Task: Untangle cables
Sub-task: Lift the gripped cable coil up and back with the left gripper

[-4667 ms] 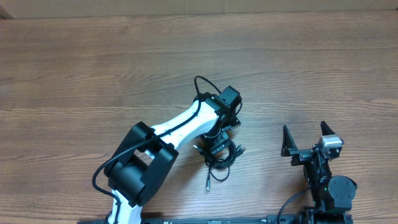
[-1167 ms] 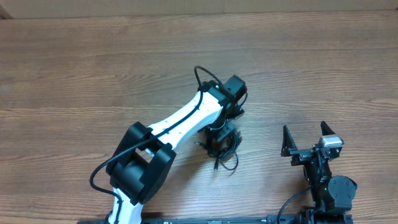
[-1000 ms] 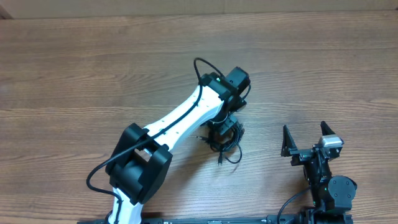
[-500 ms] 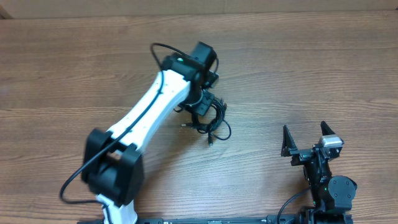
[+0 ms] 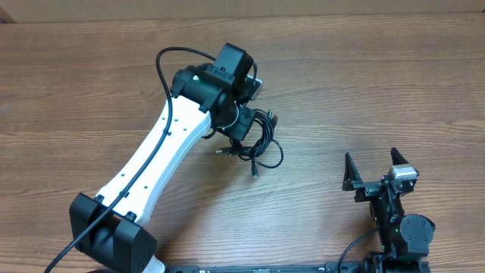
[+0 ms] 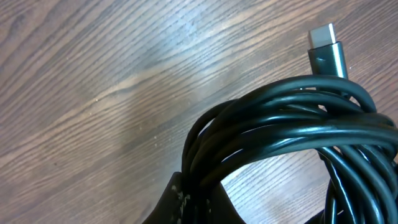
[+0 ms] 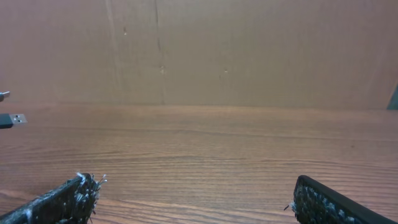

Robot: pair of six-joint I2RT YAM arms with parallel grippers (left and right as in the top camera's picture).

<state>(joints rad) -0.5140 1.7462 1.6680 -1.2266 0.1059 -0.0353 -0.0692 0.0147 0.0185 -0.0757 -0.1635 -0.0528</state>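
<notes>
The cables (image 5: 259, 140) are a bunch of thin black cords hanging in loops under my left gripper (image 5: 242, 129), which is shut on the bundle near the table's middle. One plug end (image 5: 255, 174) trails toward the front. In the left wrist view the glossy loops (image 6: 286, 124) fill the right half, a metal plug tip (image 6: 324, 45) sticks up at the top right, and my left gripper (image 6: 202, 202) pinches the strands at the bottom edge. My right gripper (image 5: 373, 168) rests open at the front right, well apart from the cables, with nothing between its fingers (image 7: 69, 200).
The wooden table (image 5: 394, 83) stretches bare to the right and back. A brown cardboard wall (image 7: 249, 50) stands at the far edge. At the left border of the right wrist view a plug tip (image 7: 12, 119) shows.
My left arm has swung up and to the left, carrying the cable bundle from the front middle toward the table's centre. The right arm has stayed still.
</notes>
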